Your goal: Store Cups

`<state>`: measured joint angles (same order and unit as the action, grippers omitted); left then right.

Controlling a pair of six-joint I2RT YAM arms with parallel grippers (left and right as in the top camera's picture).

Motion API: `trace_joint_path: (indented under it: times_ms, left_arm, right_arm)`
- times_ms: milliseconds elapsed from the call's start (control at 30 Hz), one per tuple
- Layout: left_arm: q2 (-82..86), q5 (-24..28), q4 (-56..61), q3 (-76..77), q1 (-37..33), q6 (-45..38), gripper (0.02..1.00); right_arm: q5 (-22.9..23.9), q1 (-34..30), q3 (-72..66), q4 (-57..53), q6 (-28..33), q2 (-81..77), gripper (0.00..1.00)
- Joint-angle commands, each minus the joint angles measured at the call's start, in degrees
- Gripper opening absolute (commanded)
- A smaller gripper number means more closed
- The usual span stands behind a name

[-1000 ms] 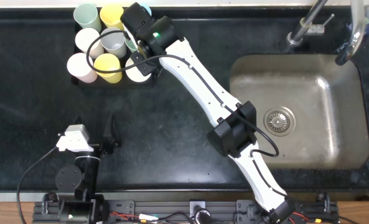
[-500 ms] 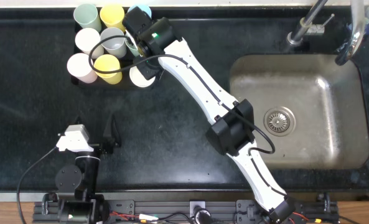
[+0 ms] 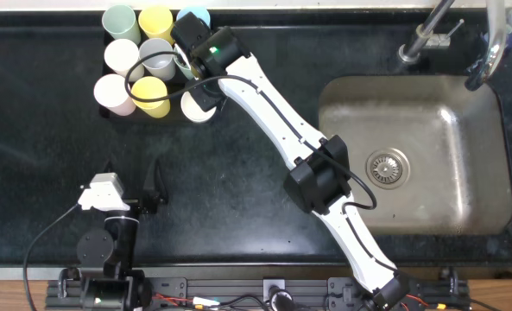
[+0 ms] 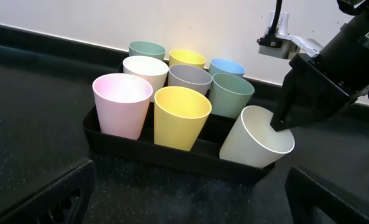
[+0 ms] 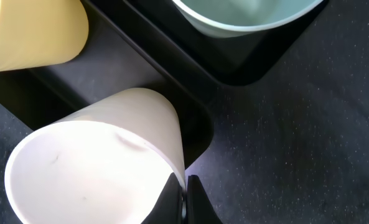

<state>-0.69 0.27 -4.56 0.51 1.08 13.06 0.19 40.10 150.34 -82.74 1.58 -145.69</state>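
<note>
Nine cups sit in a black tray [image 4: 148,151] at the far left of the table [image 3: 256,186], in three rows of three. One of them, the cream cup [image 4: 257,145], is in the tray's near right corner and leans over, its mouth tipped toward the right while its base sits down behind the tray wall. We see the right claw [image 4: 281,124] pinching this cup's rim at the upper side, its two fingers pressed together on the thin wall. Just to the left of the cream cup stand a yellow cup [image 4: 181,117] and a pink cup [image 4: 122,104], both upright. Behind them are white, grey and green cups, then green, yellow and blue ones along the far wall. The left claw [image 4: 190,186] is held level well above the table on the near side of the tray, well apart from it, its fingers spread wide with nothing between them. A steel sink [image 3: 411,155] lies at the right.
</note>
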Motion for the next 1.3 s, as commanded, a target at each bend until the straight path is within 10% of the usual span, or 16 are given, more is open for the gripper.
trace_joint_path:
  times_ms: [33,233,300,367,400,1300]
  left_arm:
    - [0.5,0.5,-0.2,-0.1,-0.3,-1.3,1.0]
    - [0.5,0.5,-0.2,-0.1,-0.3,-1.3,1.0]
    - [0.5,0.5,-0.2,-0.1,-0.3,-1.3,1.0]
    - [0.5,0.5,-0.2,-0.1,-0.3,-1.3,1.0]
    - [0.5,0.5,-0.2,-0.1,-0.3,-1.3,1.0]
    - [0.5,0.5,-0.2,-0.1,-0.3,-1.3,1.0]
  right_arm:
    - [-0.4,-0.1,0.8,0.5,0.4,-1.2,0.047]
    - [-0.4,-0.1,0.8,0.9,0.8,-1.2,0.064]
    - [-0.4,-0.1,0.8,0.9,0.8,-1.2,0.384]
    - [-0.4,0.0,0.8,0.8,0.8,-1.2,0.939]
    - [-0.4,0.0,0.8,0.8,0.8,-1.2,0.998]
    - [3.8,-14.6,4.7,-11.9,-3.1,27.6,0.998]
